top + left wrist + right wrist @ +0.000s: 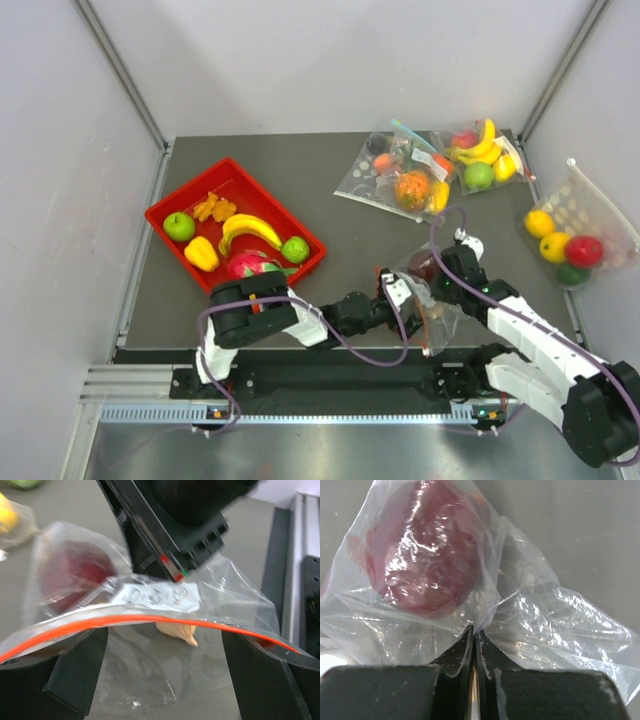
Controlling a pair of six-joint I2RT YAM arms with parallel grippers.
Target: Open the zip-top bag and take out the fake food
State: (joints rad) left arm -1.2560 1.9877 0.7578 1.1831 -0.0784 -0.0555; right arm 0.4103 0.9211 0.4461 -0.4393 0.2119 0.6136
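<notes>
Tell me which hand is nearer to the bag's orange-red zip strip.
Left. The left hand is open, with the zip strip running across between its fingers. The right hand is shut on clear plastic of the zip-top bag further in, beside a dark red fruit.

You get one close look at writing: the small white label (157, 596) on the zip-top bag (240, 605), just above its orange-red zip strip (125, 621), carries dark printed marks, too blurred to read. Any lettering on the far bags (372, 180) is too small for you to make out.
</notes>
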